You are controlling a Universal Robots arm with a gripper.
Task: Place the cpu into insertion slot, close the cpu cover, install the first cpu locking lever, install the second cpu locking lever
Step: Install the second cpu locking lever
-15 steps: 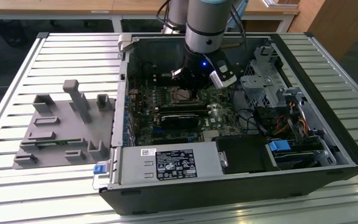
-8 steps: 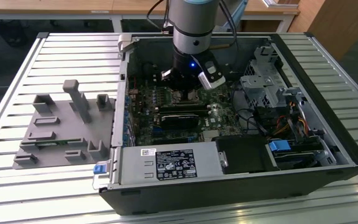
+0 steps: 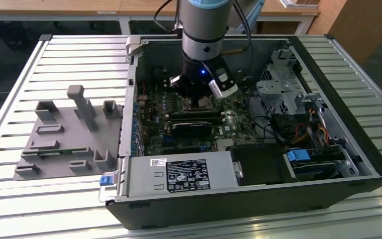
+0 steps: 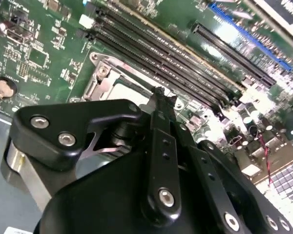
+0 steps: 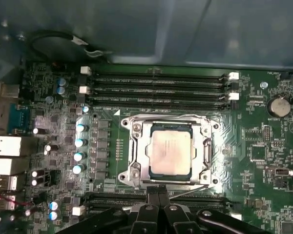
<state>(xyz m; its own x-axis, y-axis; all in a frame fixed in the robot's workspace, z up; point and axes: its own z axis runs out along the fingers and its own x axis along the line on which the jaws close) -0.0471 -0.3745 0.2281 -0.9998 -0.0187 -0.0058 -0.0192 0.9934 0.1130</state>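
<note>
Hovering low over the green circuit board (image 5: 263,146), the gripper (image 5: 158,192) sits at six o'clock of the insertion slot (image 5: 170,151) in the first wrist view; its fingertips are pressed together with nothing between them, touching or nearly touching the thin wire lever (image 5: 188,191) along that edge. One cpu (image 5: 171,153) lies seated in the slot, with one cpu cover (image 5: 136,148) folded flat around it, so the levers appear to be the step in hand. To do it well, I judge the tips should bear squarely on the wire, push it down and sideways under its catch, and keep clear of the pale chip top. Counted: one socket, four long memory slots (image 5: 158,87) at twelve o'clock, further slots at six.
</note>
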